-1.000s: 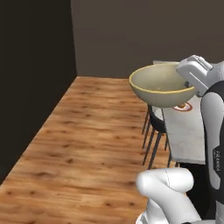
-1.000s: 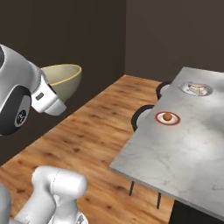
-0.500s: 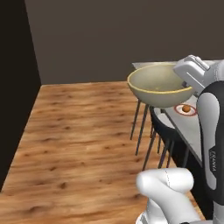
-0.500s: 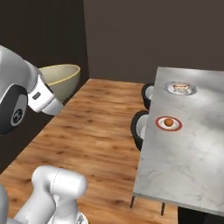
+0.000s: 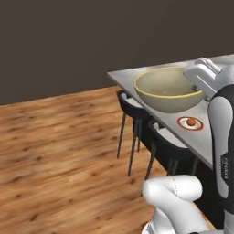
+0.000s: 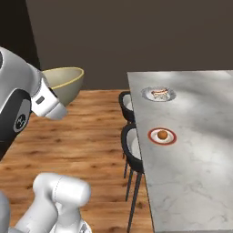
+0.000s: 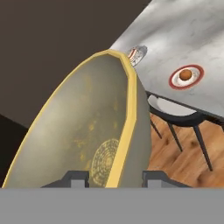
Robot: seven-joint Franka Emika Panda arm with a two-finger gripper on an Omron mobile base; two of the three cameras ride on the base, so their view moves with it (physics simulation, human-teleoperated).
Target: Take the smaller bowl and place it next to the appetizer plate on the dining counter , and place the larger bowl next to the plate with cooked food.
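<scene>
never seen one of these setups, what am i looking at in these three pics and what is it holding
It is a simulated white robot arm on a driving base. Two pictures come from cameras on the base, behind the arm to its left and right. The third looks along the claw itself. The claw grips the rim of a yellow-rimmed bowl, carried in the air beside the grey dining counter. On the counter lie a red-rimmed plate with a small round brown food and, farther back, a silvery plate with food. Dark chairs stand along the counter's edge.
</scene>
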